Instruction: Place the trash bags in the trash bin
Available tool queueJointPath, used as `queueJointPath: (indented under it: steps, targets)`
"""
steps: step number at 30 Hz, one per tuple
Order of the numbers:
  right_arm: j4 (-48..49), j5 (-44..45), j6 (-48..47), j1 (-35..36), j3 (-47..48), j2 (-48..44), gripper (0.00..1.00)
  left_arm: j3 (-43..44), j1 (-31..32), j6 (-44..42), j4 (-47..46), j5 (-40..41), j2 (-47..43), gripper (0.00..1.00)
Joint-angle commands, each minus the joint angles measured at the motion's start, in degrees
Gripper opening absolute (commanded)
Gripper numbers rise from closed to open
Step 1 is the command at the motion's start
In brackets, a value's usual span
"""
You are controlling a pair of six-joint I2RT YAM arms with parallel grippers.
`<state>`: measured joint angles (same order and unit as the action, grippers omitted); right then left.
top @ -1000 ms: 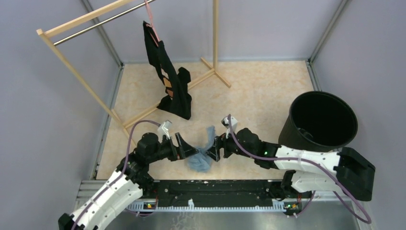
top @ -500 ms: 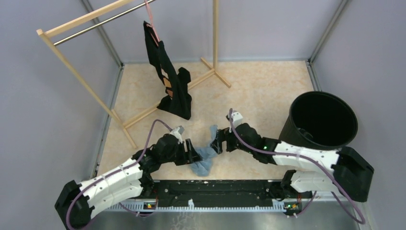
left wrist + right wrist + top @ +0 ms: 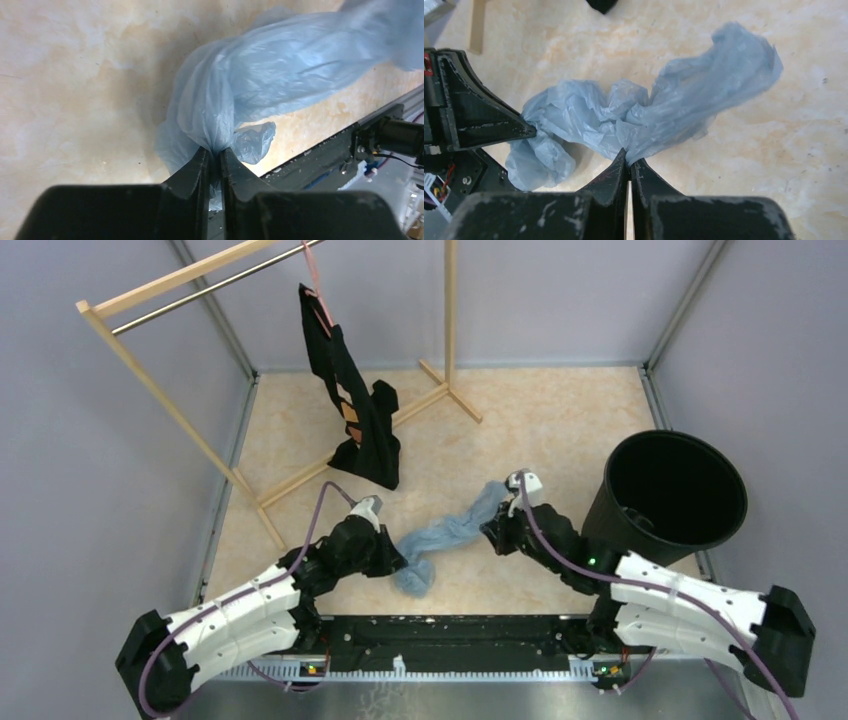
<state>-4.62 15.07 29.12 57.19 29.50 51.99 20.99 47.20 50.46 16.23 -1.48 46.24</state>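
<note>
A pale blue, wrinkly trash bag [image 3: 447, 536] is stretched between my two grippers low over the table. My left gripper [image 3: 397, 558] is shut on its left end; in the left wrist view the bunched film of the trash bag [image 3: 250, 85] is pinched between the tips of that left gripper [image 3: 215, 152]. My right gripper [image 3: 497, 527] is shut on the right part of the bag; its wrist view shows the trash bag [image 3: 649, 115] caught at the tips of the right gripper [image 3: 628, 161]. The black round trash bin [image 3: 665, 492] stands open at the right, beside my right arm.
A wooden clothes rack [image 3: 200, 300] stands at the back left, with a black garment with orange patches [image 3: 355, 410] hanging from it down to the table. Grey walls close in the table. A black rail [image 3: 450, 635] runs along the near edge.
Both grippers have closed on the bag. My right gripper has moved right and back, drawing the bag out from a crumpled heap into a long strip. My left gripper stays near the bag's left end.
</note>
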Motion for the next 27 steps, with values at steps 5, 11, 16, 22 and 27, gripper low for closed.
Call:
queueJointPath:
  steps: [5,11,16,22,27]
  targets:
    - [-11.82,8.31,-2.88,-0.42,0.61,-12.82,0.0,9.83,0.15,-7.44,8.49,7.67,-3.14,0.09]
    - [-3.6,4.57,-5.73,-0.41,1.09,-17.33,0.0,17.2,0.17,-13.41,5.91,-0.01,-5.45,0.08]
    - [5.28,-3.33,-9.49,-0.41,5.54,-13.76,0.0,22.93,0.17,-20.24,4.65,0.29,-7.85,0.14]
    - [12.89,-11.18,-10.05,-0.41,1.4,-10.84,0.0,25.05,0.16,-12.91,19.22,16.74,-3.89,0.91]
    - [14.5,-14.79,-14.88,-0.46,0.38,-6.74,0.0,25.26,0.11,-9.3,20.29,10.57,-3.73,0.98]
